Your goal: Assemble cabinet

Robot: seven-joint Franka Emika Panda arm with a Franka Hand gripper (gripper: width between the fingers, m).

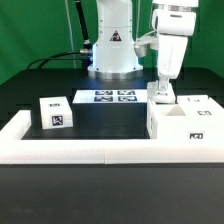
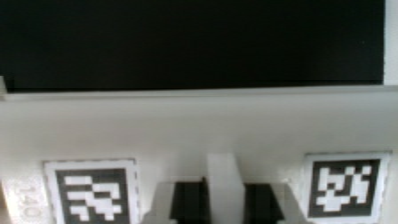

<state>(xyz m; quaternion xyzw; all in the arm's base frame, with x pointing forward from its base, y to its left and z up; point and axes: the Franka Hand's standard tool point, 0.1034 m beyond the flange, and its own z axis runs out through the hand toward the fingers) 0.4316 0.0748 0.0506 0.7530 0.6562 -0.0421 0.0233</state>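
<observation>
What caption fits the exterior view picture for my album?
Gripper holds a small white part beside the cabinet body; a tagged cube sits at the exterior view's left.

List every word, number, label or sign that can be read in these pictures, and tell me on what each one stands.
No words, brands or numbers are readable in either view.
Dark triangle sign on the robot base: too small to read.
Square black-and-white tags, patterns without letters: on the marker board, the cube, the box body; two more, blurred, in the wrist view.
</observation>
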